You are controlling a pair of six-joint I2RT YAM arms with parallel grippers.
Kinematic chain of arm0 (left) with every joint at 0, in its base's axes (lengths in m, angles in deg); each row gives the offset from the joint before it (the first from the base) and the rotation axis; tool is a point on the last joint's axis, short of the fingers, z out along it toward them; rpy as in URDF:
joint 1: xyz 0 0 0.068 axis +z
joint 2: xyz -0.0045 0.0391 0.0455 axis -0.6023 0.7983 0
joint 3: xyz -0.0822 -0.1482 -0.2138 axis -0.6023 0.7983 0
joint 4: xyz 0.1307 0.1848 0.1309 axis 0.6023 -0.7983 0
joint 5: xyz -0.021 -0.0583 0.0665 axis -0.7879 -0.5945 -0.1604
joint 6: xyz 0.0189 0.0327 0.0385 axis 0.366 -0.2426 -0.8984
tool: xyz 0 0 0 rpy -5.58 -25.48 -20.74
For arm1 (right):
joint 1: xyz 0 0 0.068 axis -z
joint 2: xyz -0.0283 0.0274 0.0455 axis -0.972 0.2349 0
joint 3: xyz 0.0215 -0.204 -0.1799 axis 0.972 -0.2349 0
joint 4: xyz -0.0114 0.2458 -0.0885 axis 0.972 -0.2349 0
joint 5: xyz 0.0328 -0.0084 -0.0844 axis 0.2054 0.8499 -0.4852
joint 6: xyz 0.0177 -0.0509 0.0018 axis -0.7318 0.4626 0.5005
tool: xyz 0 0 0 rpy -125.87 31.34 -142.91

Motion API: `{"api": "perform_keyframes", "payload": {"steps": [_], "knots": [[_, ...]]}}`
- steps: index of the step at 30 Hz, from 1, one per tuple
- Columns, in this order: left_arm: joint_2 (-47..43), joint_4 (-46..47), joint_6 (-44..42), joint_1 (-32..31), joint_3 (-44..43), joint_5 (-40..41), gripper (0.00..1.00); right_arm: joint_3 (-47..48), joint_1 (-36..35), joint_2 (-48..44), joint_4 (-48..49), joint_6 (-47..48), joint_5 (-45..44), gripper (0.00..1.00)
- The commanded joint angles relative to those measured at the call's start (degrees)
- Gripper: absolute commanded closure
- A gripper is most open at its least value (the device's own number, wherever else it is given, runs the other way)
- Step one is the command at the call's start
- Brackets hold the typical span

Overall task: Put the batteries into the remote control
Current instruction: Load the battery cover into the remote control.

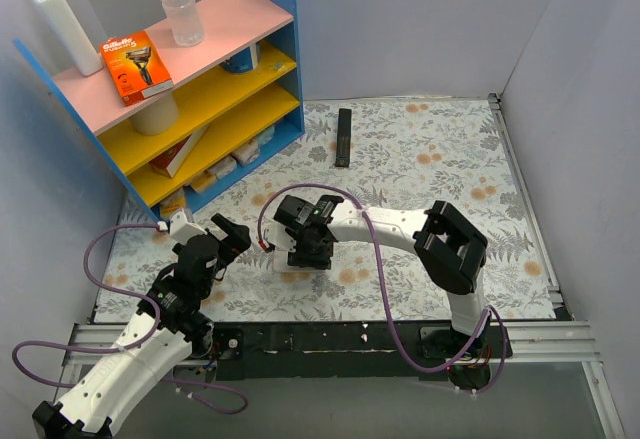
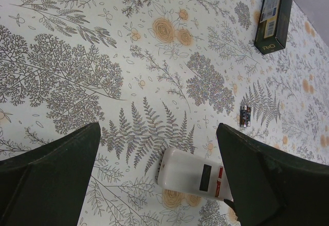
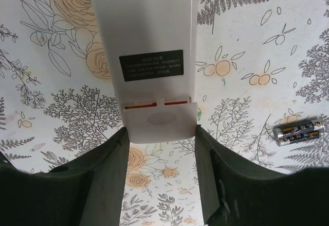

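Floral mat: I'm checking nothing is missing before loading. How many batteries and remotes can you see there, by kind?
Batteries: 2
Remote control, white back up: 1
Total: 3

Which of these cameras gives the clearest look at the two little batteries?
The right wrist view: the batteries lie side by side, close enough to show their bands. The left wrist view shows them tiny, beyond the remote control. The top view doesn't show them clearly.
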Motion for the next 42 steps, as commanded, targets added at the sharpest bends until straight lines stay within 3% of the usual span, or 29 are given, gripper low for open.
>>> {"api": "perform_keyframes", "payload": {"steps": [1,42], "knots": [[0.18,-0.27,-0.04,0.28,-0.58,0.69,0.03,-0.43,-0.28,1.41,-1.98,0.7,0.72,0.67],[0.35,-0.01,-0.22,0.28,-0.58,0.25,0.03,-1.05,-0.28,-0.35,-3.82,-0.53,-3.41,0.7]]}}
